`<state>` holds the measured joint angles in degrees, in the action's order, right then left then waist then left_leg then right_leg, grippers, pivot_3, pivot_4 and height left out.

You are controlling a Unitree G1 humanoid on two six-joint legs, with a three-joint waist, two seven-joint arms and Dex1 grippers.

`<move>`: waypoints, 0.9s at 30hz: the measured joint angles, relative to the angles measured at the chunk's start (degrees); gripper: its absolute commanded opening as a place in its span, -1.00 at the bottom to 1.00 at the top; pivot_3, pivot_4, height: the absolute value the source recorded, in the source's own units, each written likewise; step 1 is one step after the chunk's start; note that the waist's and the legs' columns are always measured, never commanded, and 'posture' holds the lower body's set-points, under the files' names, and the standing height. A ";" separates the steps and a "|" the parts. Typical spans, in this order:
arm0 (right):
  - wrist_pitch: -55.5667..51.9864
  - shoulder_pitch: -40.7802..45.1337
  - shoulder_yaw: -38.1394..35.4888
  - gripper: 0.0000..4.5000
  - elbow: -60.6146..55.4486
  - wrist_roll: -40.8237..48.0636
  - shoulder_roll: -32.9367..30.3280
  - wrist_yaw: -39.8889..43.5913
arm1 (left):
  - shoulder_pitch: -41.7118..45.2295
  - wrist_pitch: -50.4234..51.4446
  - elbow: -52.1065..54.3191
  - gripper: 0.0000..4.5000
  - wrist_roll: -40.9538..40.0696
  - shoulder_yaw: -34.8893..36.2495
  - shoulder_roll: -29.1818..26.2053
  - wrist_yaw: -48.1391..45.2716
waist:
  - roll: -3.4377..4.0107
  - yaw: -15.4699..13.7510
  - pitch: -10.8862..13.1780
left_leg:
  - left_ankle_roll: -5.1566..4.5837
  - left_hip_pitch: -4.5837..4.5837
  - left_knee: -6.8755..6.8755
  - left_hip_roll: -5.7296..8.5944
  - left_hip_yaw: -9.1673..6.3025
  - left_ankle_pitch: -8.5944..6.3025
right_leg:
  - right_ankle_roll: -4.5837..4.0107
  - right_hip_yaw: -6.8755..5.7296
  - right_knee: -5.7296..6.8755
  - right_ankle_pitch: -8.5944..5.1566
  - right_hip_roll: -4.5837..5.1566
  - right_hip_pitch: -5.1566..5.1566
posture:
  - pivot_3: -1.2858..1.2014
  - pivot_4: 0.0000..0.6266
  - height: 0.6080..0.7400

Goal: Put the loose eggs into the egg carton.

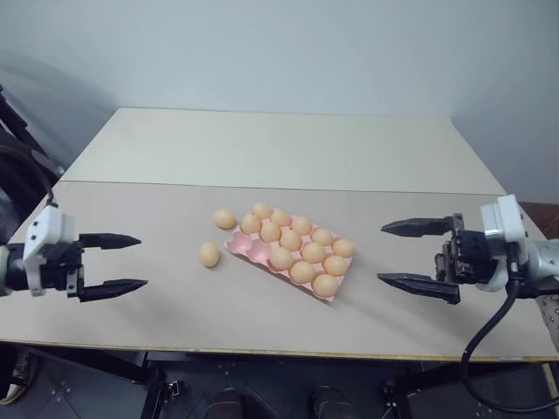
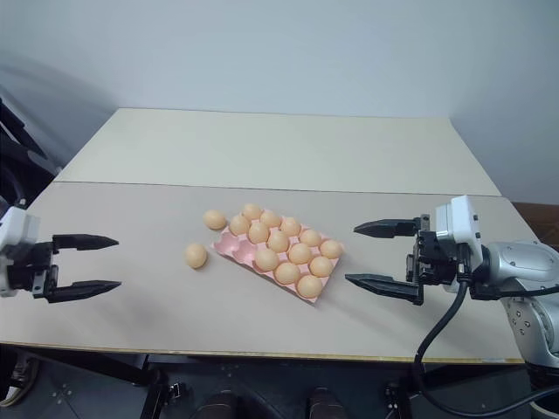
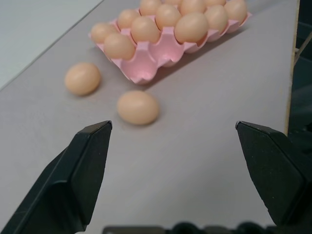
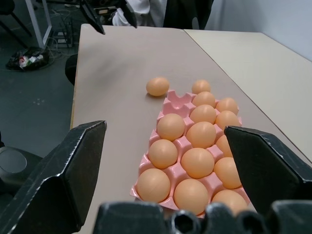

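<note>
Left eye view: egg carton [image 1: 247,250] mid-table, nearly full; two loose eggs [image 1: 209,254] on the table just off its 9 and 10 o'clock; left gripper [image 1: 122,262] at 9 o'clock and right gripper [image 1: 403,255] at 3 o'clock, well apart, fingers spread wide and empty

One pink egg carton [image 1: 253,250]; thirteen eggs seated in its cups [image 1: 303,271]; two loose eggs [image 1: 209,254] on the table [image 1: 262,148]. Two grippers: left [image 1: 112,262], right [image 1: 419,257].
</note>
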<state>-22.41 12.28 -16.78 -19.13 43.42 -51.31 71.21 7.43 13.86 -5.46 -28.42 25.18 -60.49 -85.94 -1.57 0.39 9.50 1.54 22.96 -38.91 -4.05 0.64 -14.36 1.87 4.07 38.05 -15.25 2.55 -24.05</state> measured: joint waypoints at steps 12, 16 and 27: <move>0.48 0.19 0.14 1.00 0.47 -0.12 0.08 0.62 | -1.72 2.55 5.97 0.96 -1.50 0.40 1.27 6.38 | 0.00 0.22 0.00 | 0.00 -0.03 0.05 0.02 0.03 0.00 | 0.00 0.03 -0.01 0.00 0.00 0.00 | 0.03 -0.52 1.00; 0.58 0.22 0.20 1.00 0.41 -0.44 0.17 0.45 | 3.97 1.12 4.55 0.96 1.50 -8.06 5.79 9.09 | 0.00 -0.10 -0.01 | 0.00 -0.03 0.04 0.03 0.03 0.00 | -0.01 0.03 -0.01 0.01 -0.01 0.03 | 0.03 -0.52 1.00; 0.70 -0.90 -0.19 1.00 -1.51 -0.50 0.29 -1.02 | 19.21 -9.58 -13.78 0.96 12.64 -22.64 18.14 14.04 | -0.01 0.19 -0.02 | 0.00 0.01 0.02 0.06 0.00 0.00 | -0.01 0.06 -0.02 0.02 -0.02 -0.01 | 0.03 -0.52 1.00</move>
<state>-21.70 11.39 -16.98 -20.63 42.92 -51.02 70.18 26.63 4.29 -19.24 -15.78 2.54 -42.35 -71.89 -1.58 0.58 9.49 1.54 22.98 -38.89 -3.99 0.64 -14.36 1.86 4.13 38.03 -15.24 2.53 -24.05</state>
